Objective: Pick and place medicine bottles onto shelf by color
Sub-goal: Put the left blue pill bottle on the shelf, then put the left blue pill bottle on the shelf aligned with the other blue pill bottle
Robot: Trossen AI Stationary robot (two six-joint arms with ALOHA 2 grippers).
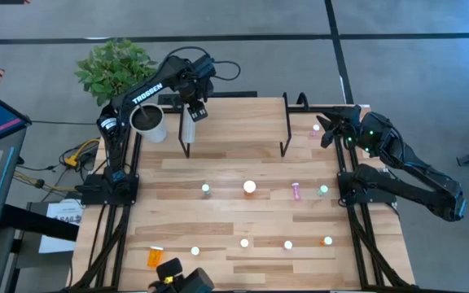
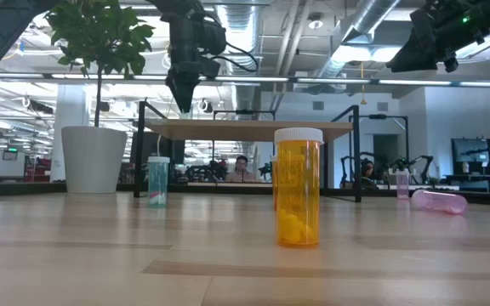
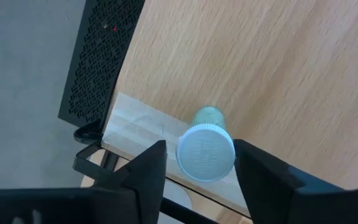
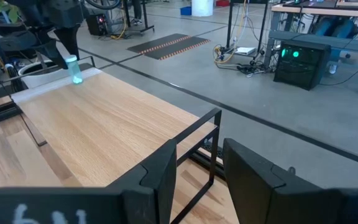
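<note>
A teal medicine bottle with a white cap (image 3: 205, 152) stands upright on the far left corner of the light-wood shelf (image 1: 234, 122); the right wrist view also shows this bottle (image 4: 74, 70). My left gripper (image 3: 199, 152) hangs over it, pointing down and open, one finger on each side of the cap, with a gap visible at one side. My right gripper (image 4: 197, 168) waits open and holding nothing at the table's right edge, level, beside the shelf's right end. More bottles stand or lie on the table: a large orange one (image 1: 250, 187), teal ones (image 1: 206, 190), and a pink one lying down (image 1: 296, 191).
A white plant pot (image 1: 149, 122) stands just left of the shelf, close to my left arm. A pink bottle (image 1: 316, 129) stands near my right gripper. Several small bottles form a row near the front edge (image 1: 288, 244), and an orange one lies at the front left (image 1: 156, 256).
</note>
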